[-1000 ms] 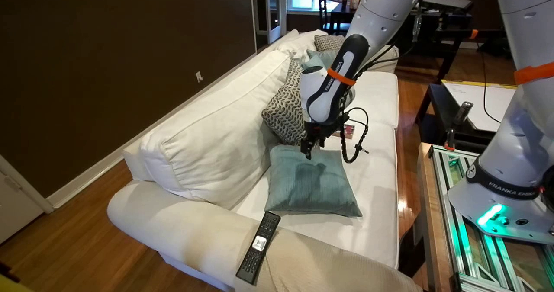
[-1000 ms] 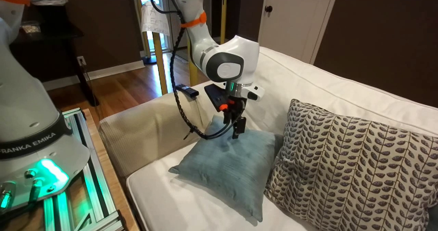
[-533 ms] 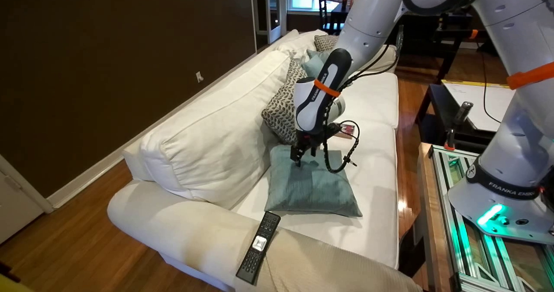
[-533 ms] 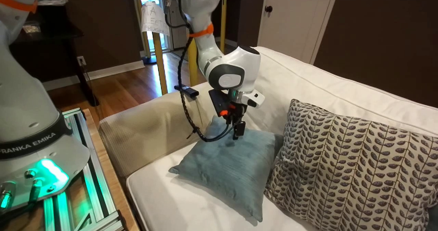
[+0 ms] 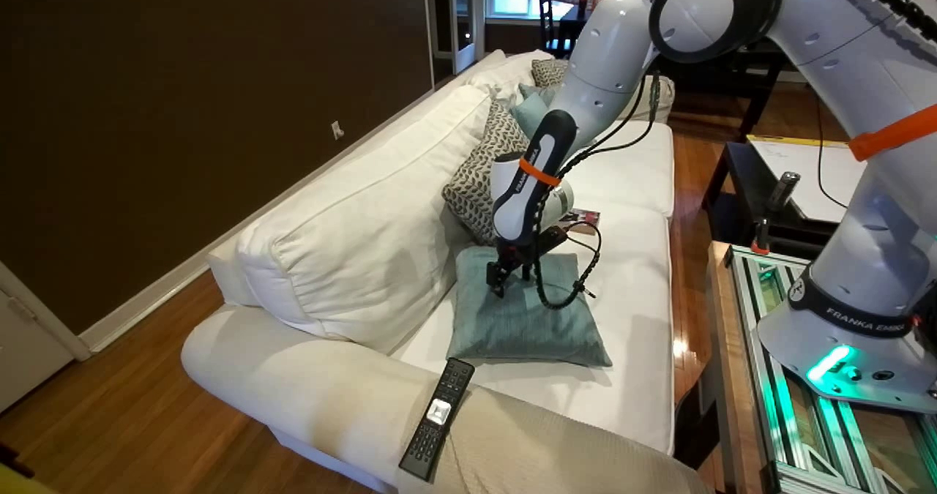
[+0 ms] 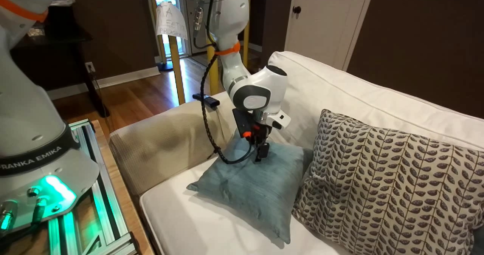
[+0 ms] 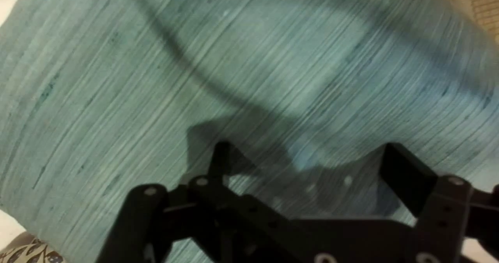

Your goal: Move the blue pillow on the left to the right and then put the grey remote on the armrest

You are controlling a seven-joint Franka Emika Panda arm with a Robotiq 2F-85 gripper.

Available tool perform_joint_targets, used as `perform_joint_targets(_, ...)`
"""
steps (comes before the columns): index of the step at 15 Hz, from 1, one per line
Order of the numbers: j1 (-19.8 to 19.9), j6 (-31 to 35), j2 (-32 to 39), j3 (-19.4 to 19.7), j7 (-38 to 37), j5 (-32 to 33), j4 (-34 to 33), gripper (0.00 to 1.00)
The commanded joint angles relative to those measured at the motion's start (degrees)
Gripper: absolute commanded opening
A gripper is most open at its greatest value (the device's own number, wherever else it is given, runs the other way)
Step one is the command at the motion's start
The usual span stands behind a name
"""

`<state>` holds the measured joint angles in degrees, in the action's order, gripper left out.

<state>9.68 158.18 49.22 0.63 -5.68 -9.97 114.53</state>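
The blue pillow, plain teal, lies flat on the sofa seat near the armrest; it shows in both exterior views (image 5: 531, 333) (image 6: 245, 190) and fills most of the wrist view (image 7: 156, 60). My gripper (image 5: 512, 283) is over its upper middle, pointing down, also in an exterior view (image 6: 259, 156). In the wrist view the gripper (image 7: 307, 148) is open, its fingers wide apart with only pillow fabric below. The fingertips are at or just above the fabric; I cannot tell if they touch. The cream-white armrest (image 5: 307, 377) (image 6: 162, 138) is at the sofa's end. The grey remote is out of view.
A long black remote (image 5: 437, 419) (image 6: 206, 100) lies across the armrest. A patterned pillow (image 5: 483, 179) (image 6: 389, 187) leans beside the blue one. A small red-and-white item (image 5: 585, 220) lies on the seat. Another teal pillow (image 5: 531, 112) is farther along. White back cushions (image 5: 366, 238) line the sofa.
My gripper has moved down toward the blue pillow and slightly toward the armrest. It has stayed open. The pillow has not visibly shifted.
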Motion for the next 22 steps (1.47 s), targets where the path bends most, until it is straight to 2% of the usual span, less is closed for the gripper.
perform_joint_targets(1, -0.1, -0.5, 4.3, -0.4, -0.6, -1.1, -4.0, 0.80)
perform_joint_targets(10, 0.1, -1.1, 6.6, -0.3, -1.3, -1.2, -6.3, 0.12)
perform_joint_targets(12, 0.6, -1.2, 6.4, -0.6, -1.1, -1.5, -6.2, 0.01)
perform_joint_targets(16, 1.4, -1.7, 5.3, -1.0, -0.8, -2.4, -5.3, 0.01)
perform_joint_targets(19, 0.1, -2.1, 0.0, 0.3, -1.2, -1.6, -1.2, 0.01)
perform_joint_targets(22, 0.7, -1.4, -7.7, -0.6, -0.5, -2.3, 5.2, 0.01)
